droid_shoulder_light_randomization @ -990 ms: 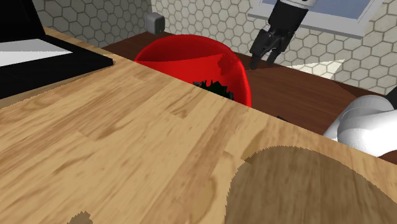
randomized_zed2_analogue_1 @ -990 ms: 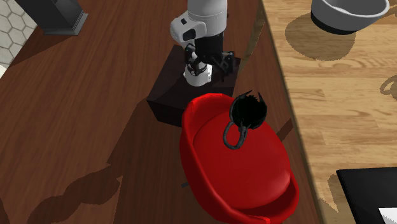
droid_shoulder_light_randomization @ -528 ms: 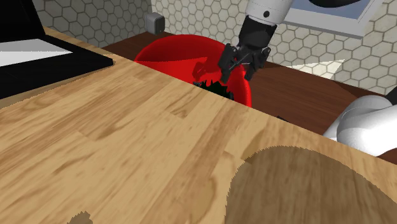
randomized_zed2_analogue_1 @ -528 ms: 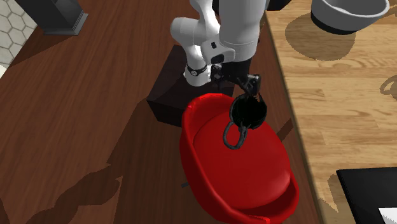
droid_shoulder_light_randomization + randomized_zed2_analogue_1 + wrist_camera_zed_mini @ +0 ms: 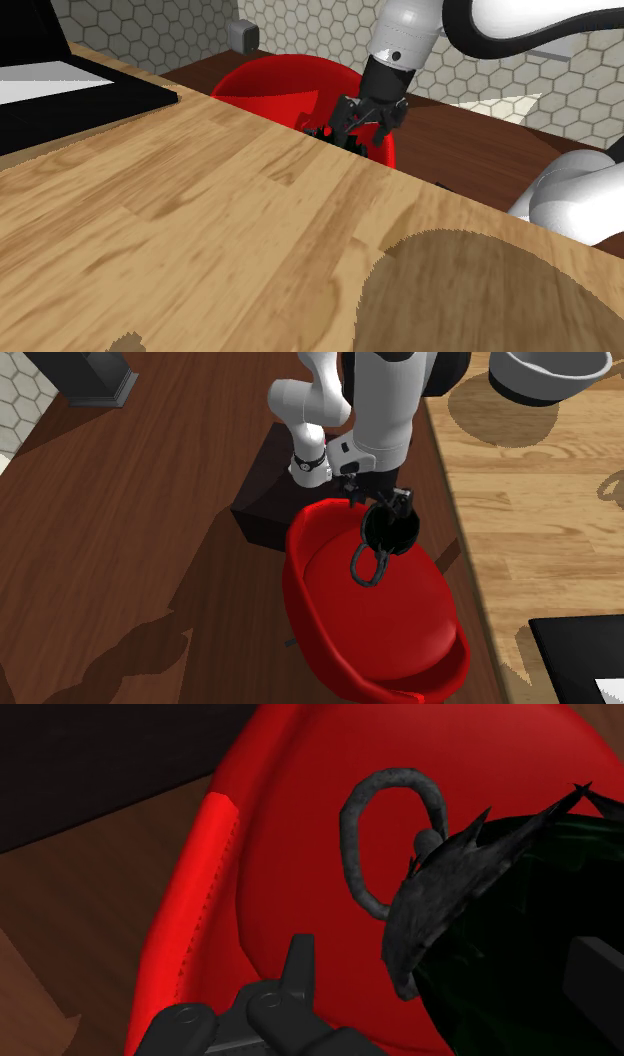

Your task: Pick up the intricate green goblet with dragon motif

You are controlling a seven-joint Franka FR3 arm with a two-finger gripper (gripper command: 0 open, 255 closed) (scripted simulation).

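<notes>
The goblet (image 5: 388, 530) stands upright on the seat of a red chair (image 5: 400, 642), near the seat's back edge and close to the wooden table (image 5: 540, 502). It looks almost black, with a jagged, spiky rim and a grey ring (image 5: 365, 564) sticking out onto the cushion.

The claw (image 5: 383, 502) is right at the goblet, coming down from the white arm (image 5: 385, 402). In the wrist view the claw (image 5: 445, 954) is open: one finger (image 5: 298, 966) stands clear of the spiky rim and the other shows over the mouth of the cup, which is not clasped.

The wrist view brings out a faint dark green inside the cup and the ring (image 5: 385, 844) against the red seat (image 5: 290, 824).

In the shoulder view the table (image 5: 200, 220) hides most of the goblet (image 5: 335, 135); just its dark spikes poke above the table edge, below the claw (image 5: 362, 118), with the chair (image 5: 270, 85) behind. That view also takes in a hexagon-tiled wall (image 5: 320, 30).

From the second exterior view you can see the dark box (image 5: 262, 502) under the arm, the dark wood floor (image 5: 120, 532) and a grey bowl (image 5: 550, 372) on the table.
</notes>
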